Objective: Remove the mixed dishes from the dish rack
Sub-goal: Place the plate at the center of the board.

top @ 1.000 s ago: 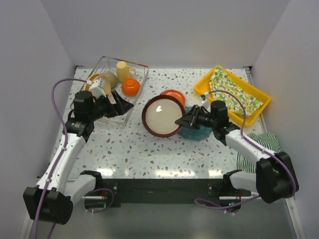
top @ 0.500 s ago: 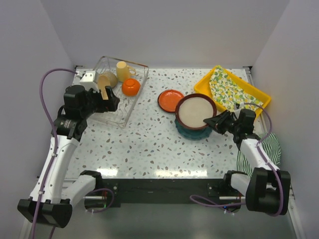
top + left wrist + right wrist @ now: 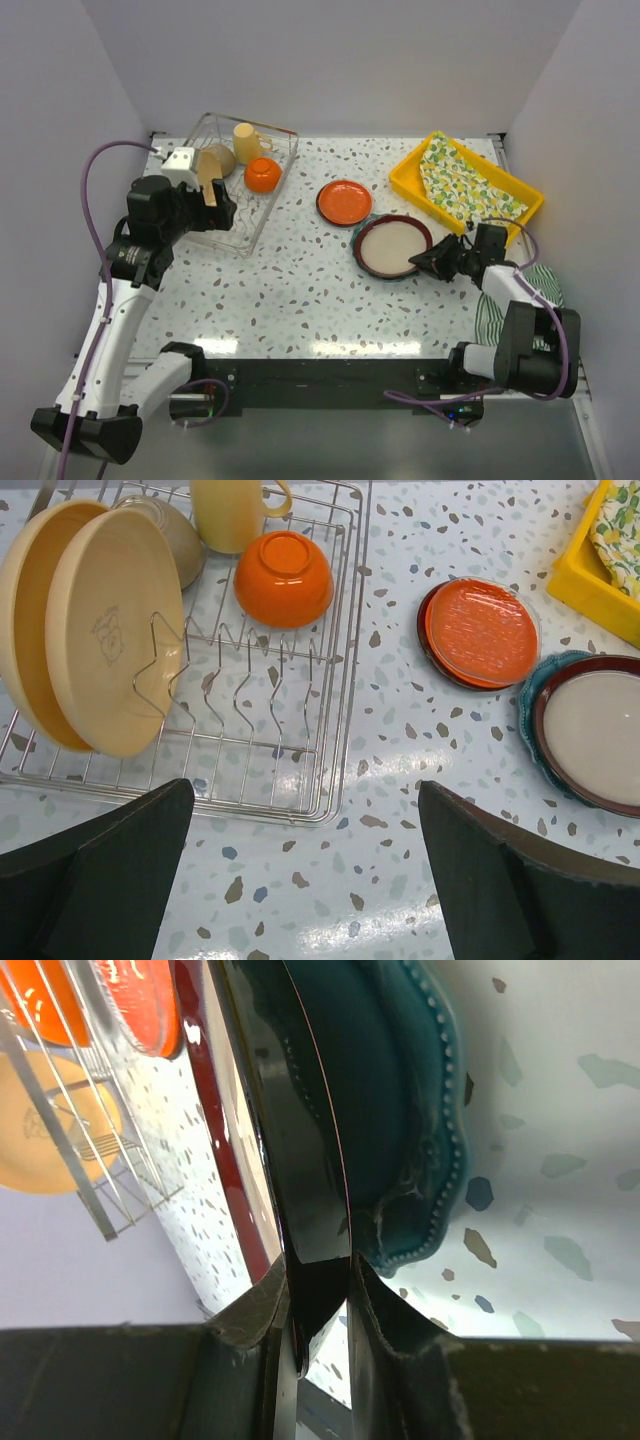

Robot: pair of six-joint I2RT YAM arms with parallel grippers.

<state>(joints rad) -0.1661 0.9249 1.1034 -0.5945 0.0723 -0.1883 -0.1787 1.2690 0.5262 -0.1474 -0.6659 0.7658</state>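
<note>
Tan plates (image 3: pixel 100 650), upright in rack (image 3: pixel 340 680), lie ahead-left of nearer, wide-open, empty left tool (image 3: pixel 305 790); right tool (image 3: pixel 425 262) pinches brown plate (image 3: pixel 393 245) rim atop teal plate (image 3: pixel 400 1110).

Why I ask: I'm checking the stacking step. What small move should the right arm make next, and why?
Probably open the right fingers and release. They pinch the rim of the brown plate, which is still tilted, its gripped edge held up above the teal plate beside the orange plate, so letting go should let it settle.
</note>
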